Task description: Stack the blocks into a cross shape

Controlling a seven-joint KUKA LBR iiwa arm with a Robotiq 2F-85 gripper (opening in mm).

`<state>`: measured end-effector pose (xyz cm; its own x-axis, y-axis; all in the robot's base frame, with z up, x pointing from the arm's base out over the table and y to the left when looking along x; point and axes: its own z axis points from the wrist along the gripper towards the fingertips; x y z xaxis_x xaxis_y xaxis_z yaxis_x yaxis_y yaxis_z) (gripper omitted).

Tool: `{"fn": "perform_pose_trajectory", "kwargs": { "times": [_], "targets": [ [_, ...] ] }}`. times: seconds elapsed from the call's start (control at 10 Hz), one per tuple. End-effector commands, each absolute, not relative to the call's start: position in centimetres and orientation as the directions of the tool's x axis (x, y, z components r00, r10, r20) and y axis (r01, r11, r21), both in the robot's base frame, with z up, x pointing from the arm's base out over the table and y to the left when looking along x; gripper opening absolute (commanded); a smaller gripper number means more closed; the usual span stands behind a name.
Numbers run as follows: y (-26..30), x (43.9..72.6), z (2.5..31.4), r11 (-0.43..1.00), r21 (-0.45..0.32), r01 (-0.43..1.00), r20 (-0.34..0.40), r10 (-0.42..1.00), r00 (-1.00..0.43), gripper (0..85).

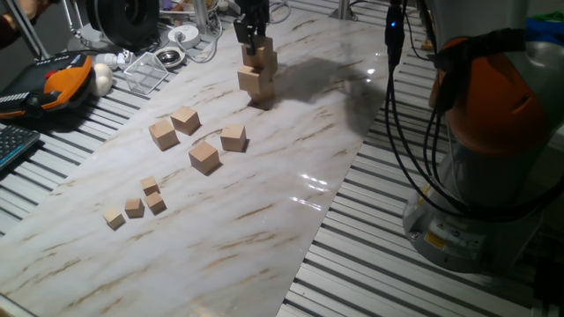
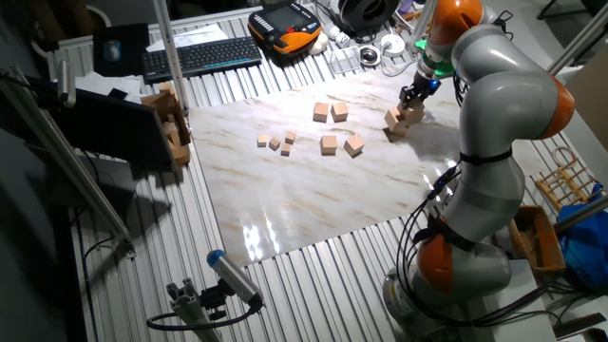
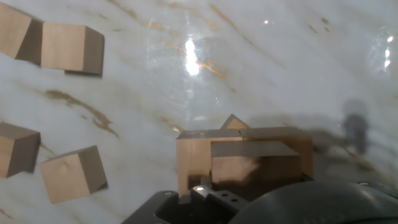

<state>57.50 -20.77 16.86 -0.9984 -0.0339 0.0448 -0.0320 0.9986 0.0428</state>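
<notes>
A small stack of tan wooden blocks [image 1: 258, 81] stands at the far end of the marble board; it also shows in the other fixed view [image 2: 397, 122]. My gripper [image 1: 253, 42] is right on top of it, fingers down around the top block [image 1: 263, 55]. In the hand view the stack [image 3: 193, 163] fills the lower middle, the nearest block in shadow just under the hand. Several loose blocks lie in the middle of the board, among them one [image 1: 163, 134], another [image 1: 185, 119] and a third [image 1: 204, 157]. The fingertips are hidden in the hand view.
Several much smaller tan cubes [image 1: 134, 208] lie near the board's front left. A clear plastic box [image 1: 150, 70], cables and an orange pendant [image 1: 66, 79] sit beyond the board's far left edge. The robot base [image 1: 493, 176] stands to the right.
</notes>
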Motion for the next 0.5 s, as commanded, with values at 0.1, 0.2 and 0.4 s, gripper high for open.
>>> {"fn": "perform_pose_trajectory", "kwargs": {
  "times": [0.1, 0.2, 0.4],
  "targets": [
    [-20.76, 57.43, 16.77, 0.999, 0.042, -0.028, 0.038, -0.030, -0.999, 68.0],
    [-20.75, 57.38, 16.71, 0.999, 0.042, -0.027, 0.031, -0.028, -0.999, 85.0],
    [-20.69, 57.34, 16.61, 0.999, 0.042, -0.027, 0.028, -0.028, -0.999, 85.0]
  ]
}}
